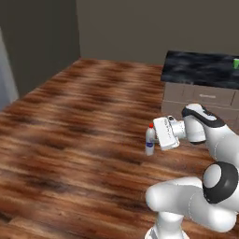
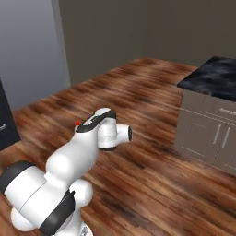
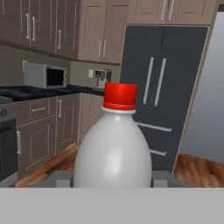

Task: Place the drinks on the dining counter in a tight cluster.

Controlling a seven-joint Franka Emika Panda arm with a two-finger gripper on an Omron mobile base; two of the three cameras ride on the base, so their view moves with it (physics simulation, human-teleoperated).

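My gripper point(image 1: 154, 140) is shut on a slim white drink bottle with a red cap point(image 1: 150, 139), held upright in the air over the wooden floor. In the hand view the bottle point(image 3: 113, 148) stands between the two fingertips point(image 3: 61, 178), red cap up. From the right base view the arm hides the bottle except for a bit of its red cap point(image 2: 77, 123). The dining counter point(image 1: 198, 69), black marble over beige drawers, stands behind and to the right of the gripper, well apart from it; its corner point(image 2: 209, 77) shows at the right edge.
A small green cup point(image 1: 236, 63) sits on the counter's far right. Wide wooden floor point(image 1: 79, 121) lies around the arm. Ahead of the hand stand a dark fridge point(image 3: 164, 87), a microwave point(image 3: 46, 75) on a worktop, and beige cabinets point(image 3: 41, 127).
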